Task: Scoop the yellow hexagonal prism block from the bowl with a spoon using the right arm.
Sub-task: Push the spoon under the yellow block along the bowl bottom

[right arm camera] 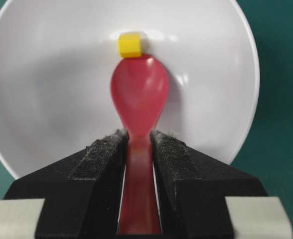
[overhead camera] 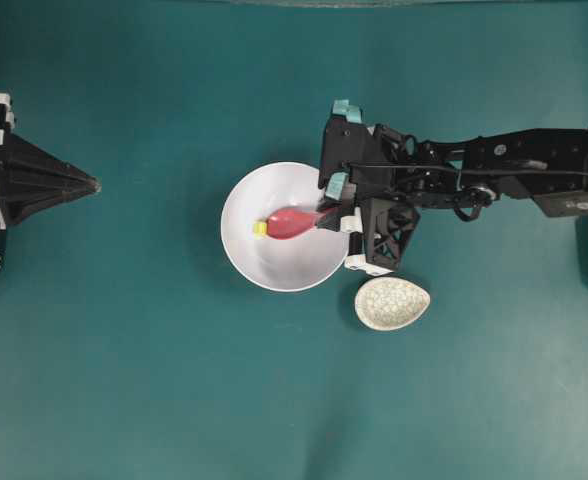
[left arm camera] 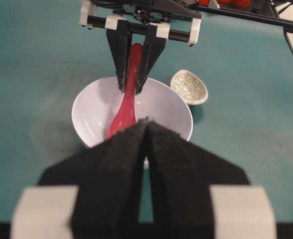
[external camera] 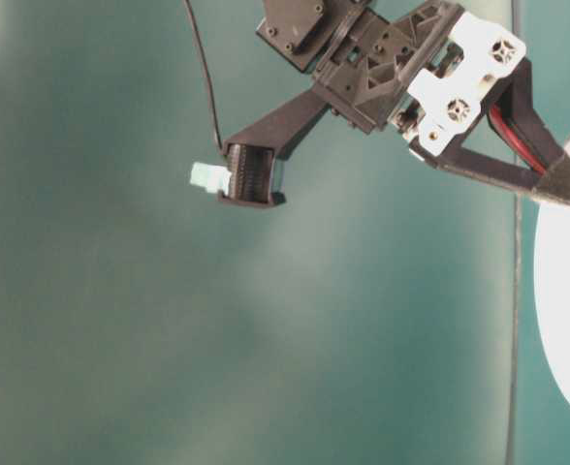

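Teal tabletop (overhead camera: pixel 124 380) from overhead: mid-frame, the right tool (overhead camera: pixel 326 214) clamps the spoon (overhead camera: pixel 292 223) inside the bowl (overhead camera: pixel 246 262), its tip touching the yellow block (overhead camera: pixel 260 229). Spoon rest (overhead camera: pixel 392 303) lower right. At far left, the left tool (overhead camera: pixel 92 184) is closed, empty. Right wrist view: block (right arm camera: pixel 129 45) upper centre.

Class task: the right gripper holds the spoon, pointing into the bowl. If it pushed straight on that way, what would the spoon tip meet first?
Likely the yellow block, sitting right at the spoon tip in the right gripper; beyond it, the bowl wall.
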